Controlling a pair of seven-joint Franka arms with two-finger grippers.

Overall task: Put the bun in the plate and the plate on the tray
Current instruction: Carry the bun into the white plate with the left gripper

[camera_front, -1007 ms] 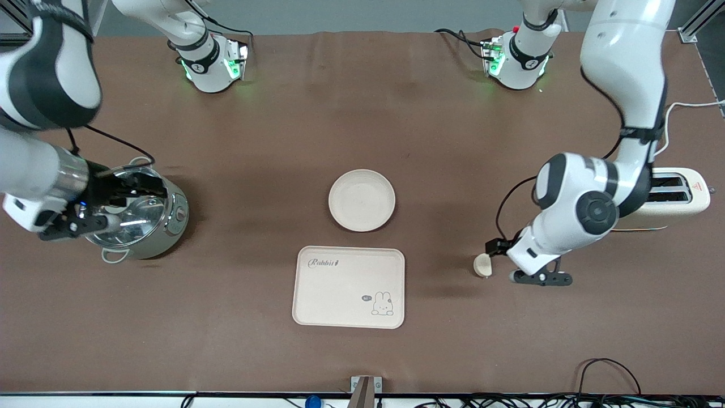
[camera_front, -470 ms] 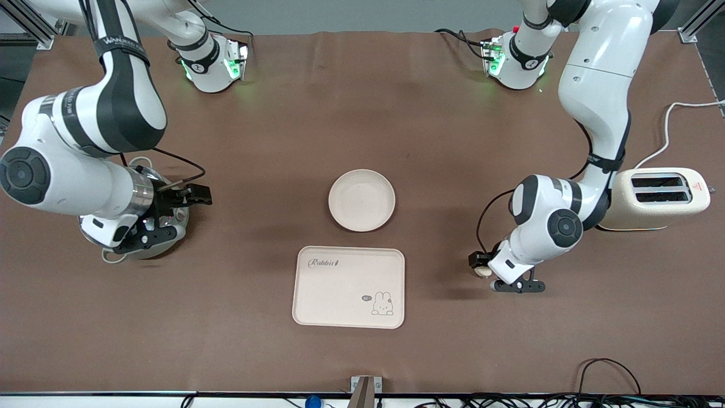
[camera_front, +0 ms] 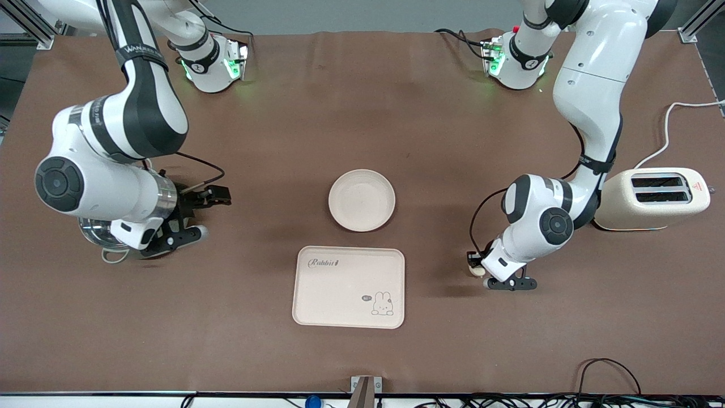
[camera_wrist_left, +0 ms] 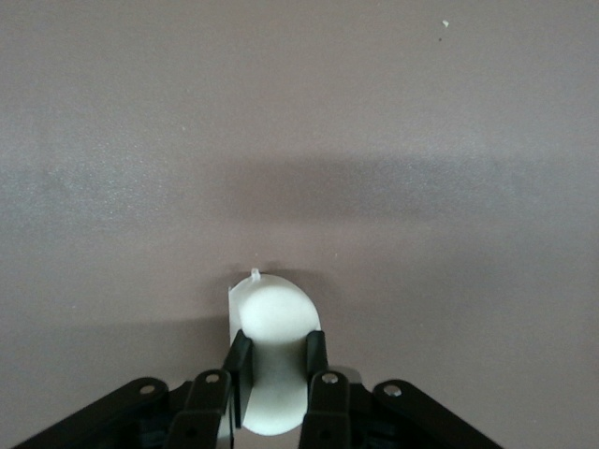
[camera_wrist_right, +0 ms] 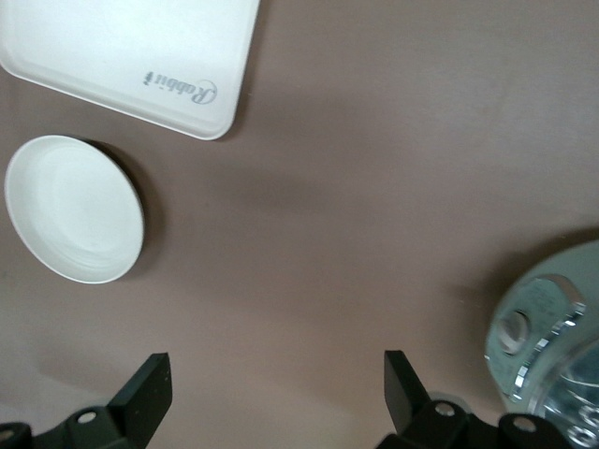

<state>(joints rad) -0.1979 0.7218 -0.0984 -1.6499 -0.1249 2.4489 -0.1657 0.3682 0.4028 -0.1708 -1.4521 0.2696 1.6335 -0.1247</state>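
The bun [camera_front: 477, 270] is a small pale lump on the brown table, toward the left arm's end and level with the tray. My left gripper [camera_front: 481, 273] is down on it. In the left wrist view its two fingers press both sides of the bun [camera_wrist_left: 273, 323]. The round cream plate [camera_front: 361, 200] stands bare at mid-table. The Rabbit tray [camera_front: 349, 287] lies just nearer the front camera than the plate. My right gripper [camera_front: 195, 225] hangs open and empty beside the pot. The right wrist view shows the plate [camera_wrist_right: 75, 208] and a corner of the tray [camera_wrist_right: 131, 56].
A steel pot [camera_front: 107, 241] sits under the right arm, its rim showing in the right wrist view [camera_wrist_right: 552, 341]. A cream toaster [camera_front: 660, 198] with a white cable stands at the left arm's end of the table.
The left gripper has come down onto the bun and closed round it. The right arm has swung off the pot toward mid-table, its gripper open.
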